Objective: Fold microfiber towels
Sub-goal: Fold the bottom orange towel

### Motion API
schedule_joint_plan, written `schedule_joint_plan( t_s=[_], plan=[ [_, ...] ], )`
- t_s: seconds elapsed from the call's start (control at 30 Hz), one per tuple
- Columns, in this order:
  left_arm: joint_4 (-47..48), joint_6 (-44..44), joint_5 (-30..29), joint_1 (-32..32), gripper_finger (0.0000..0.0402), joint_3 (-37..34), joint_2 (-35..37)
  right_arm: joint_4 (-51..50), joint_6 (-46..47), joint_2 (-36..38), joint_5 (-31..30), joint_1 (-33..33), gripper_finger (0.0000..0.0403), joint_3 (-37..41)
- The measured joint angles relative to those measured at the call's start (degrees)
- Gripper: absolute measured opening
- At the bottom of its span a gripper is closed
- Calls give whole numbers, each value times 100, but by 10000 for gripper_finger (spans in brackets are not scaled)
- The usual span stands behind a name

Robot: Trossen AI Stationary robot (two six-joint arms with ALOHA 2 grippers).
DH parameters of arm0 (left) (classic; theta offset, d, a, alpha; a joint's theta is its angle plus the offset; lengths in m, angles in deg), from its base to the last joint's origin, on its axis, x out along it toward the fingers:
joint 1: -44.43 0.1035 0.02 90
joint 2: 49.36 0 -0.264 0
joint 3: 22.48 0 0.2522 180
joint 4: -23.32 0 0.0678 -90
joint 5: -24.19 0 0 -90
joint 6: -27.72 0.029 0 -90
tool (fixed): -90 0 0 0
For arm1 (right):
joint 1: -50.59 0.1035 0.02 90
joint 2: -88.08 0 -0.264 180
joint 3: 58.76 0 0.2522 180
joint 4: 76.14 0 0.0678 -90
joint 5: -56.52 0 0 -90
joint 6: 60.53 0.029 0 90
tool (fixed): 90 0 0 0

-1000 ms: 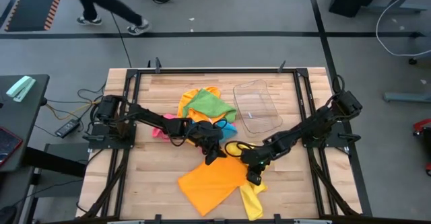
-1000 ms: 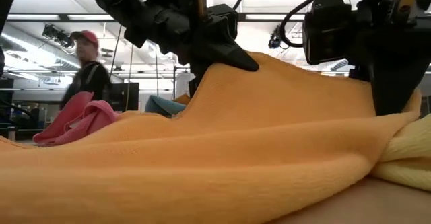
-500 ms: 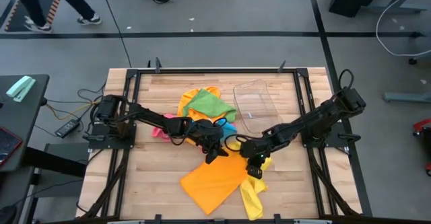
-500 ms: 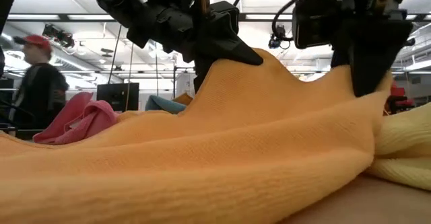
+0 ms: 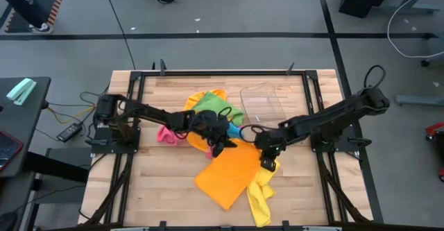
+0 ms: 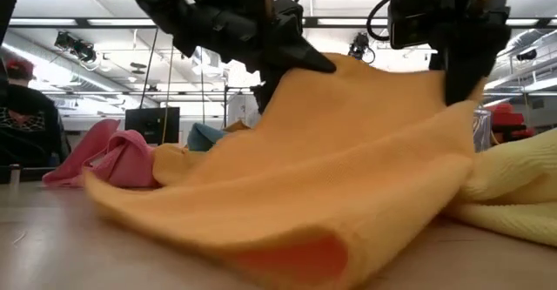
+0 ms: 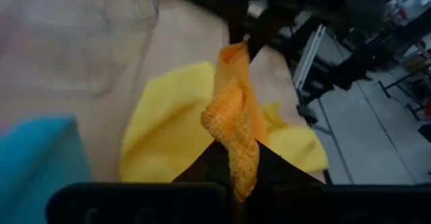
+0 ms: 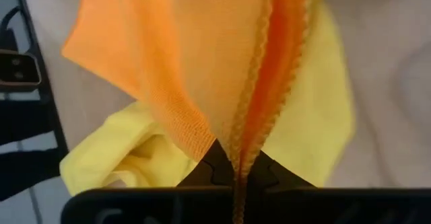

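An orange microfiber towel (image 5: 225,175) is held up by its far edge between my two grippers, and its near part lies on the table (image 6: 287,229). My left gripper (image 5: 216,146) is shut on its far left corner. My right gripper (image 5: 267,163) is shut on its far right corner. A yellow towel (image 5: 260,198) lies partly under the orange one at the right. Green (image 5: 211,107), pink (image 5: 166,135) and blue (image 5: 237,130) towels lie in a pile behind. My left gripper pinches the orange towel's bunched far left corner (image 7: 236,158) between its two fingers, coming slanting from above and the left (image 6: 309,62). The cloth hangs from the fingers down to the table. My right gripper pinches the towel's far right corner at its hemmed edge (image 8: 237,158) between its two fingers, pointing down from above (image 6: 459,90). The edge between the two grippers sags a little, and the near part rests on the table.
A clear plastic tray (image 5: 263,109) stands at the far right of centre, just behind the grippers. Bare wood (image 5: 159,182) lies to the near left. A person (image 6: 26,124) shows in the room beyond the table's left.
Both grippers have gone toward the table's far edge, the right one farther, each still shut on the orange towel. The towel's far edge has stayed lifted, and its near part has slid along the table toward the far edge, off part of the yellow towel.
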Motion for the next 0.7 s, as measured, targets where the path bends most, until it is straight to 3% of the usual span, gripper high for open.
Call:
schedule_joint_plan(
  t_s=[0.17,0.43,0.7],
  plan=[
    [23,315,3,202,8,-2,208,-284,-213,294,-48,-254,3,0],
    [36,537,3,360,29,-4,322,-534,-257,473,-98,-435,3,-8],
    [418,999,5,183,12,-4,320,-475,-223,-20,-502,-143,4,-553]
  ],
)
